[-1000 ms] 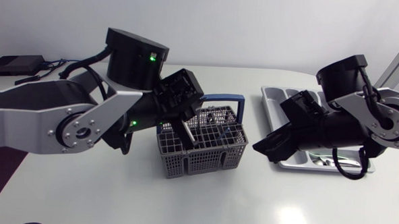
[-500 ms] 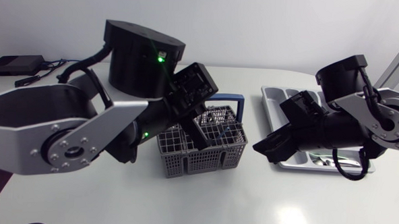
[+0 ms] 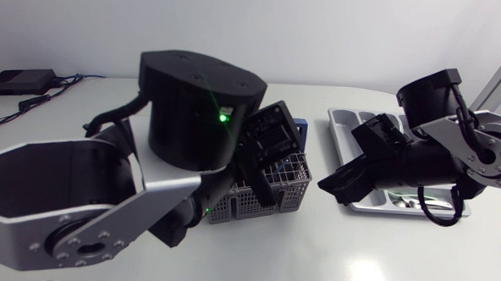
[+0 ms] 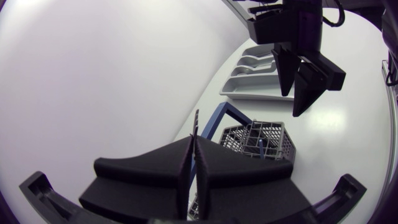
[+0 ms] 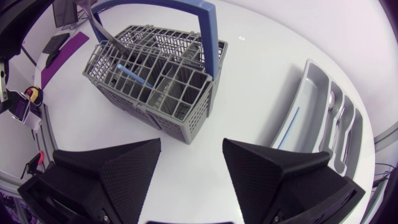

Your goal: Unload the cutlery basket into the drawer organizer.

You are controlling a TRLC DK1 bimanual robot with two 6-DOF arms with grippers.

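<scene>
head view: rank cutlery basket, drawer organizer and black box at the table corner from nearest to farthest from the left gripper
1. cutlery basket, just beneath the left gripper
2. drawer organizer, off to the right
3. black box, far back left corner

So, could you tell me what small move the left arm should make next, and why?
Probably lift straight up: the left fingers are shut on a thin cutlery piece whose lower end seems to sit inside the cutlery basket.

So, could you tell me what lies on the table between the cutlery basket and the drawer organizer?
Nothing: the right wrist view shows bare table between the cutlery basket and the drawer organizer, with the open right hand above that gap.
</scene>
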